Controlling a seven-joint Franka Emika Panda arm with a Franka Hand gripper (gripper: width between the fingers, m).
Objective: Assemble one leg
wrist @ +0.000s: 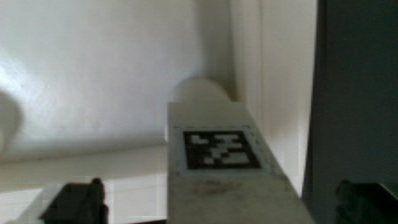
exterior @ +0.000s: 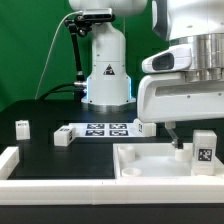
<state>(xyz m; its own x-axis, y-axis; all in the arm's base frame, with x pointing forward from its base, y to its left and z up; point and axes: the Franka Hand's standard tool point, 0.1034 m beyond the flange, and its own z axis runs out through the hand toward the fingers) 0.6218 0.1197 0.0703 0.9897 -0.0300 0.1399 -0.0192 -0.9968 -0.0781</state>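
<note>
A leg (wrist: 217, 150), a small white block with a black-and-white tag, lies in a corner of the large white tray-like piece (wrist: 107, 90). In the wrist view it sits between my fingers. My gripper (wrist: 217, 200) is open, and each dark fingertip (wrist: 75, 202) stands clear of the leg's sides. In the exterior view the same leg (exterior: 204, 150) stands at the right end of the tray-like piece (exterior: 150, 165), with my gripper (exterior: 186, 143) low beside it. Part of the gripper is out of view past the picture's right edge.
Three more legs stand on the black table: one at the exterior view's left (exterior: 22, 127), one (exterior: 63, 137) by the marker board (exterior: 105, 128), and one (exterior: 143, 127) behind the tray-like piece. A white rail (exterior: 12, 160) borders the front left. The robot base (exterior: 105, 70) is at the back.
</note>
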